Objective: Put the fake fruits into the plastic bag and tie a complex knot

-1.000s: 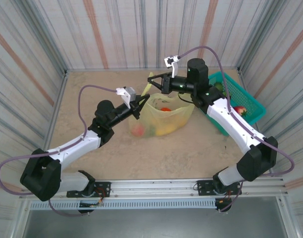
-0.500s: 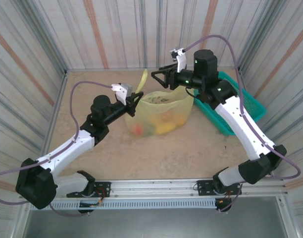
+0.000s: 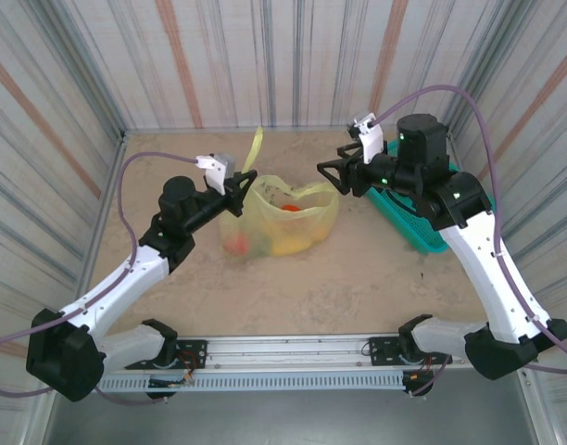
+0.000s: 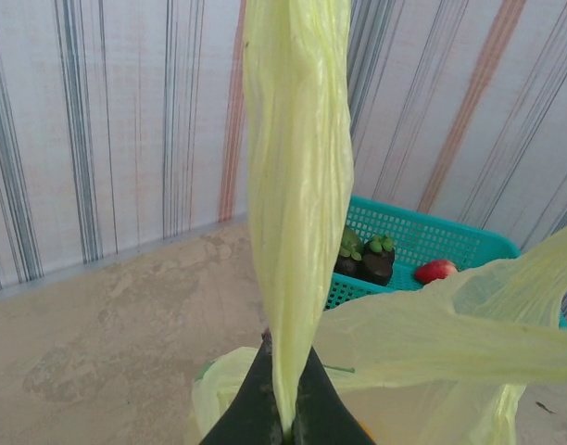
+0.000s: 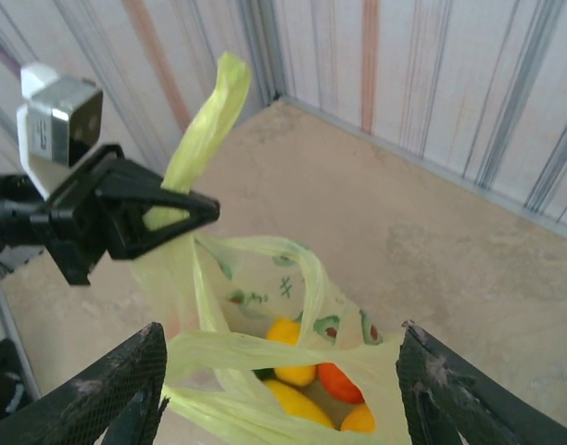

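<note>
The pale yellow-green plastic bag (image 3: 282, 219) stands open on the table with fake fruits inside: a yellow one (image 5: 294, 337) and an orange one (image 5: 340, 382) among them. My left gripper (image 3: 243, 180) is shut on one bag handle (image 4: 297, 185), which sticks straight up from between its fingers (image 4: 251, 408). My right gripper (image 5: 283, 389) hovers open at the bag's right side, its fingers (image 5: 112, 394) wide apart. The bag's other rim strip (image 5: 283, 350) stretches loosely across between them, untouched. No knot is visible.
A teal mesh basket (image 3: 409, 218) stands at the right behind my right arm, holding dark purple fruits (image 4: 363, 256) and a red one (image 4: 436, 271). Corrugated walls close the table on three sides. Bare sandy table (image 3: 311, 287) lies in front of the bag.
The right gripper has drawn back to the right, away from the bag's mouth. The left gripper has shifted left with the handle, dragging the bag slightly left.
</note>
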